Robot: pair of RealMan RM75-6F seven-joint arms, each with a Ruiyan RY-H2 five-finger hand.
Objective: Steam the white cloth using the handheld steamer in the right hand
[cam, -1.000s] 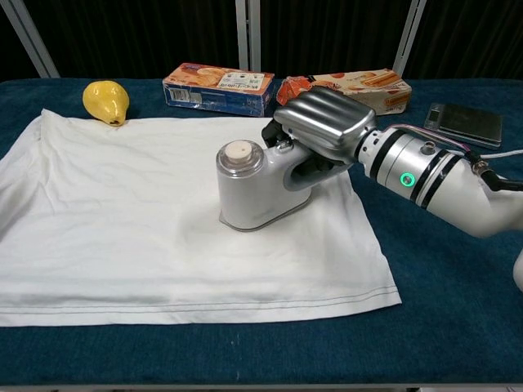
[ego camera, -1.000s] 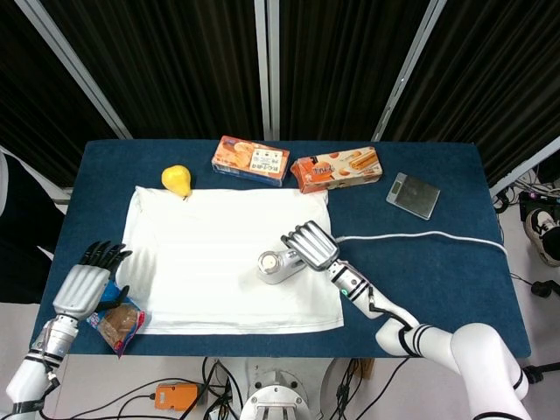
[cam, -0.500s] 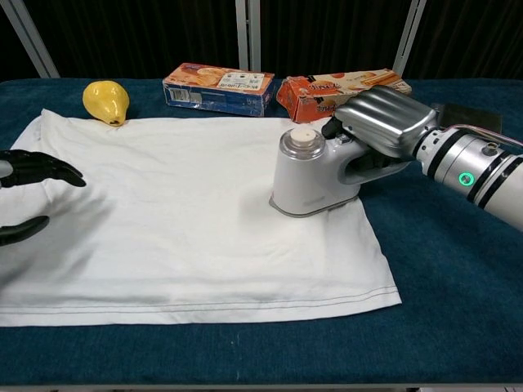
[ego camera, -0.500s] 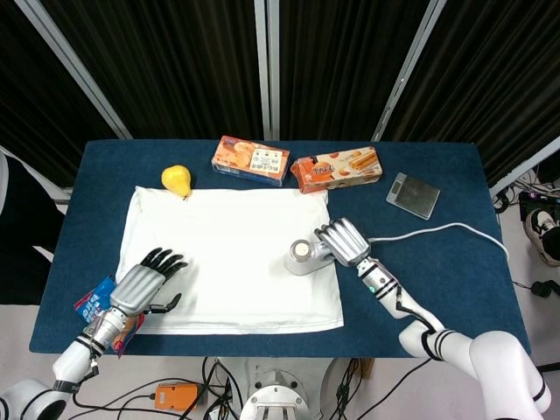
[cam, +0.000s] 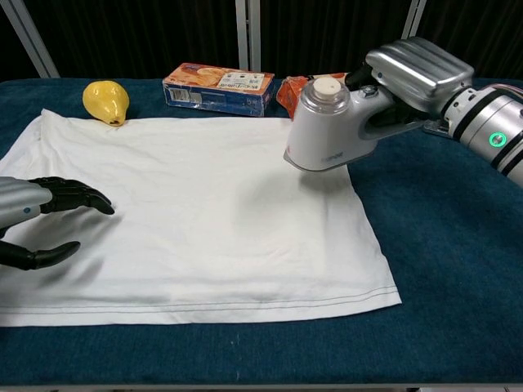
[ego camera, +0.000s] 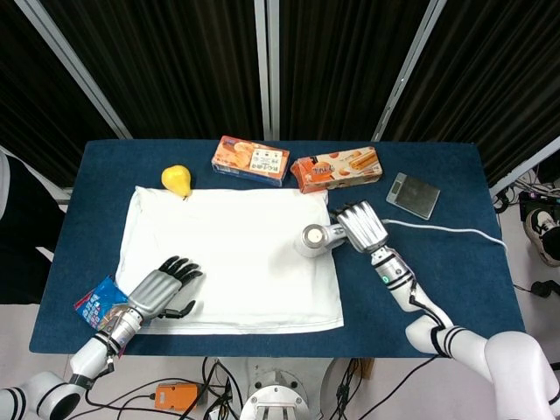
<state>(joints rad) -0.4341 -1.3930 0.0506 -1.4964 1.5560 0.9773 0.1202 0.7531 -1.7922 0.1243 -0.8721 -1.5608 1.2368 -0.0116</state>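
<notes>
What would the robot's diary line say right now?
right hand: holds steamer above white cloth | left hand: open, on cloth

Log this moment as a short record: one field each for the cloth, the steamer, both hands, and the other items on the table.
cloth: white cloth lying flat on the blue table
steamer: white handheld steamer over the cloth's far right corner; contact cannot be told
right hand: right hand grips the steamer's handle
left hand: left hand, fingers spread, holds nothing, at the cloth's near left part
other items: yellow pear, two biscuit boxes, small grey scale, snack packet
</notes>
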